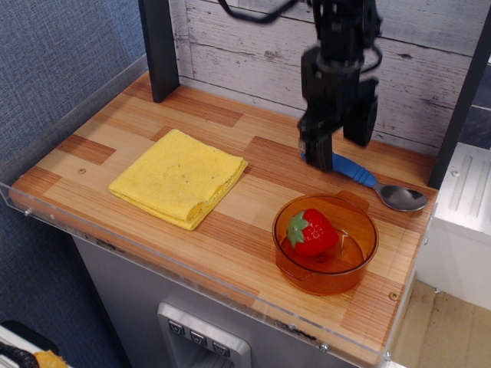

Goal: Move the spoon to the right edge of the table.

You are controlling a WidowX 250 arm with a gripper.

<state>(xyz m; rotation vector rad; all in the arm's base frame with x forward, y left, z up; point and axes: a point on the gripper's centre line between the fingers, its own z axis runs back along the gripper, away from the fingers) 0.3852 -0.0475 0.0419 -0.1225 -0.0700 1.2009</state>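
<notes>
The spoon (367, 179) lies flat on the wooden table (115, 130) near its right edge, blue ribbed handle pointing left and back, silver bowl (404, 198) toward the right rim. My gripper (335, 136) hangs just above the handle's left end, its two black fingers (314, 142) spread apart and holding nothing. The image of the gripper is slightly blurred by motion.
A folded yellow cloth (179, 177) lies left of centre. An orange transparent bowl (325, 244) holding a red toy strawberry (311, 231) sits at the front right, just in front of the spoon. A dark post (159, 47) stands at the back left, another at the right edge.
</notes>
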